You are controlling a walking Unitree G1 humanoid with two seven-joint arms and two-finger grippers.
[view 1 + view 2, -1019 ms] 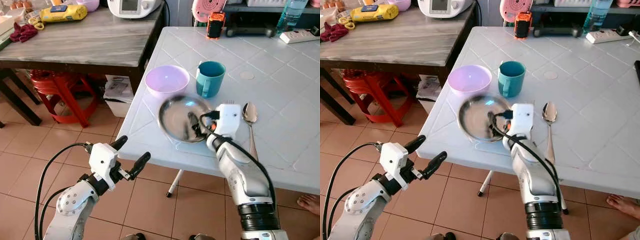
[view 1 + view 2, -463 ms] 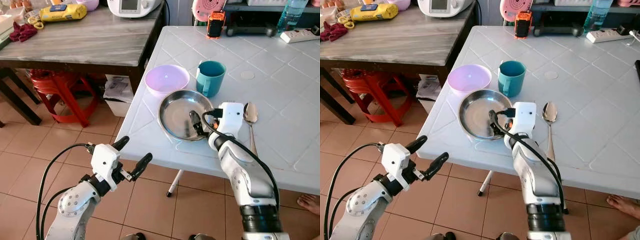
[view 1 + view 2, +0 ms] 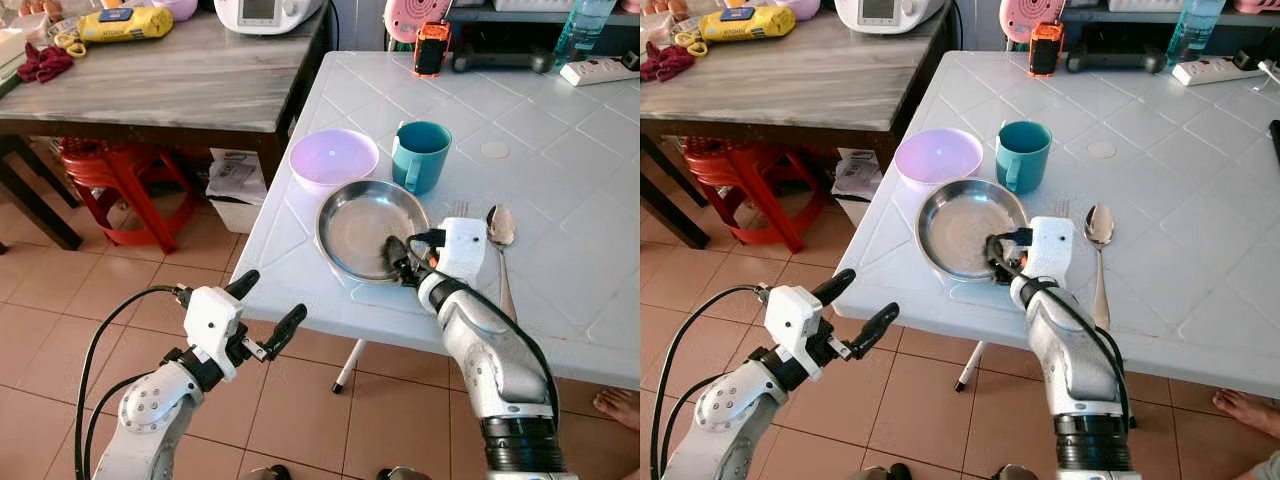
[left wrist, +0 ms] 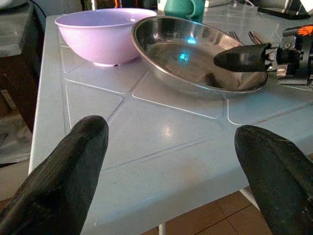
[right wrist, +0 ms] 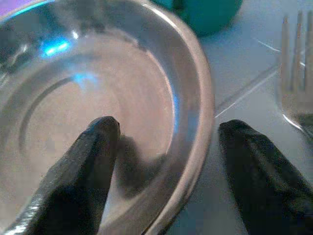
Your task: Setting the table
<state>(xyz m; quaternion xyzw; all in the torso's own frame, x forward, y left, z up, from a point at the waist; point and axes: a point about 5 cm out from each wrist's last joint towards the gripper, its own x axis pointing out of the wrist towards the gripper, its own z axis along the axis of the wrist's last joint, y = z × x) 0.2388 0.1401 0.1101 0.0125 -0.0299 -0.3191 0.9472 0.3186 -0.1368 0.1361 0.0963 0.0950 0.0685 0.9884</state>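
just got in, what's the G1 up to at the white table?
Setting the table. The right gripper is at the right rim of the steel plate, fingers open and straddling the rim: one finger inside the plate, one outside on the white table. A purple bowl and teal mug sit just behind the plate; a spoon and fork lie to its right. The left gripper hangs open below the table edge, idle.

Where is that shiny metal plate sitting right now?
The steel plate sits near the front left edge of the white table, just in front of the lilac bowl and teal mug, with the right gripper straddling its right rim.
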